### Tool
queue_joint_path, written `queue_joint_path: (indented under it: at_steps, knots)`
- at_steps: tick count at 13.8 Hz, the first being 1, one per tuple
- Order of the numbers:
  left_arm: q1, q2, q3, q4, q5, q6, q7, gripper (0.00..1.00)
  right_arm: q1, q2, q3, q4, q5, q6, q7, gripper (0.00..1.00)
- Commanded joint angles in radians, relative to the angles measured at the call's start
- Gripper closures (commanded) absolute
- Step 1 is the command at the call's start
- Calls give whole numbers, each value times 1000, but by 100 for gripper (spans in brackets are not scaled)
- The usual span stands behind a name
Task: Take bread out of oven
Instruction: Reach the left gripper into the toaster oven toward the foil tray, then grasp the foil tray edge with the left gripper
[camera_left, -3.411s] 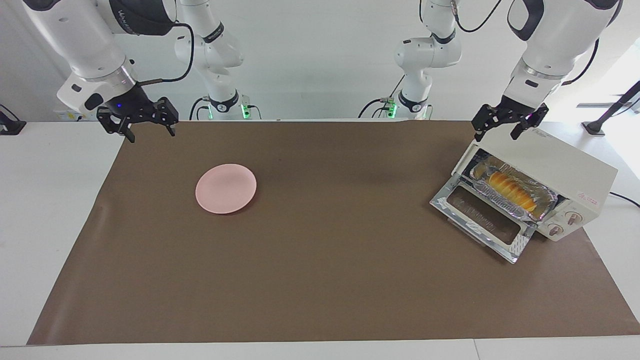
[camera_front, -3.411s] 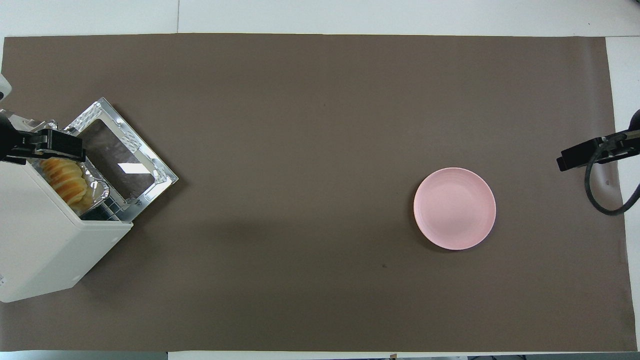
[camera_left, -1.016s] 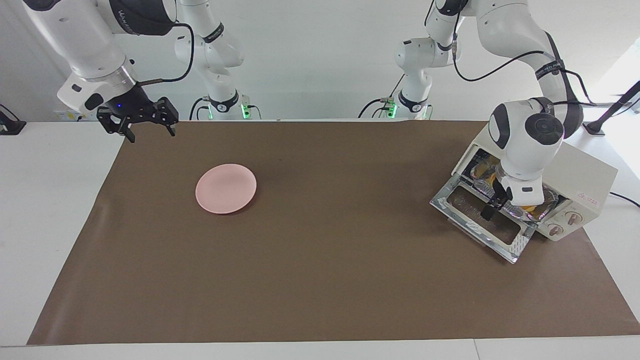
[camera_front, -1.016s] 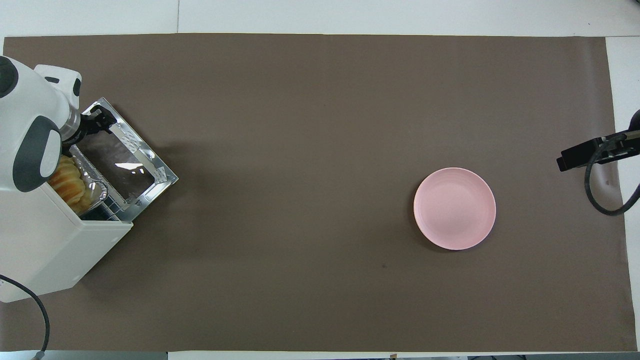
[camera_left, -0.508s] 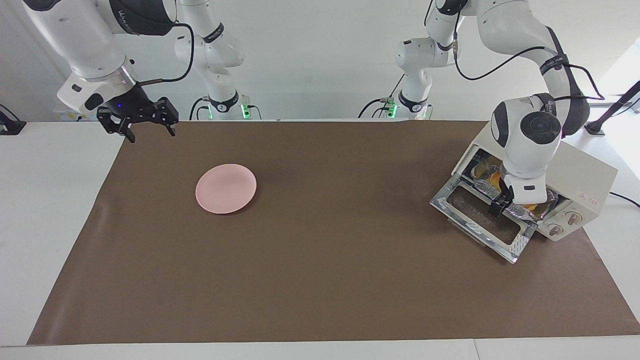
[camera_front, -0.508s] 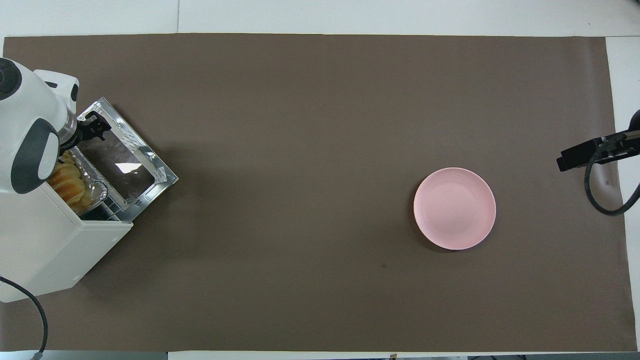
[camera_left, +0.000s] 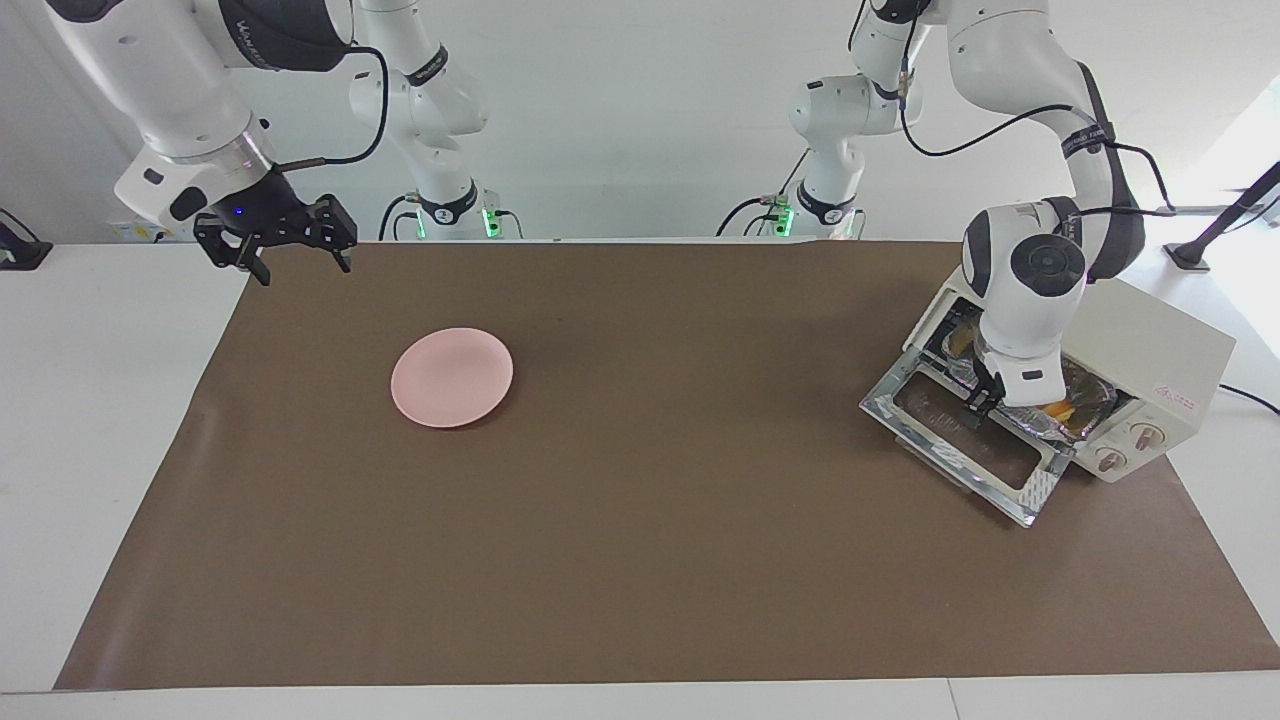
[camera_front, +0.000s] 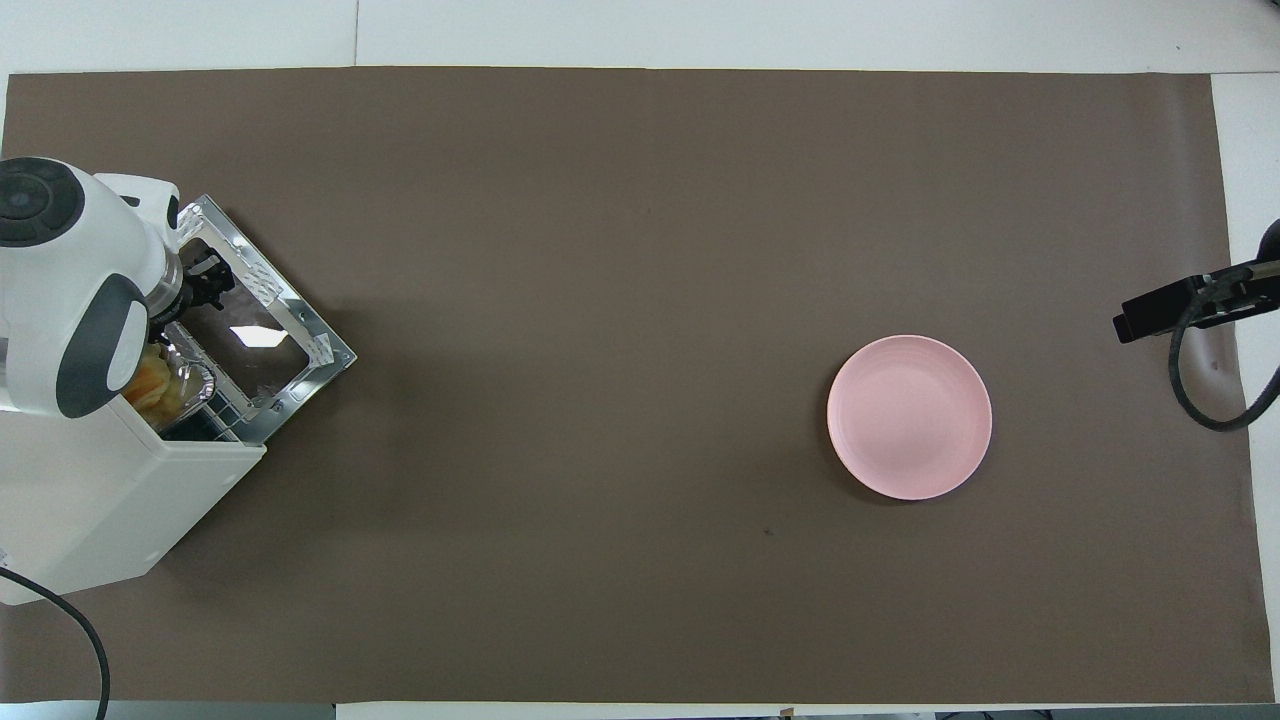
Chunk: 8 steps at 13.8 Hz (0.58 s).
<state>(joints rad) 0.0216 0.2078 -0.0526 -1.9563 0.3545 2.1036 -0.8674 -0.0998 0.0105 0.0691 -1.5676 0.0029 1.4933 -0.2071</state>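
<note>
Silver foil tray (camera_left: 1085, 412) is showing only at its crinkled edges in the oven (camera_left: 1150, 365) mouth, w/ the left arm's white wrist covering most of it in both views. Bread (camera_left: 1058, 408) is peeking out as a small orange bit in the facing view and a yellow-orange patch (camera_front: 150, 382) in the overhead view; rest is hidden by the arm. Left gripper (camera_left: 978, 402) is sitting low at the oven opening, over the hinge edge of the dropped glass door (camera_left: 960, 440); fingers look spread, but are too hidden to read further, so can't tell if closing. Bread is lying at approx 3 o'clock of the gripper in the facing view, just beside it, inside the oven on the tray; contact can't be made out. Right gripper (camera_left: 290, 235) is waiting in the air w/ fingers spread, over the brown mat's edge, about midway along it, at the right arm's end. Pink plate (camera_left: 452, 377) is lying on the mat, well apart from the oven, toward the right arm's end.
</note>
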Motion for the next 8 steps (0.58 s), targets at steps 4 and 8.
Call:
queue_joint_path:
  at_steps: [4,8]
  knots:
    - [-14,-28,-1,11,26,-39,240,100,-17,-21,11,-19,2,-4,2,0]
    - [-152,70,-12,222,-14,-77,437,100,-17,-21,12,-20,2,-4,2,0]
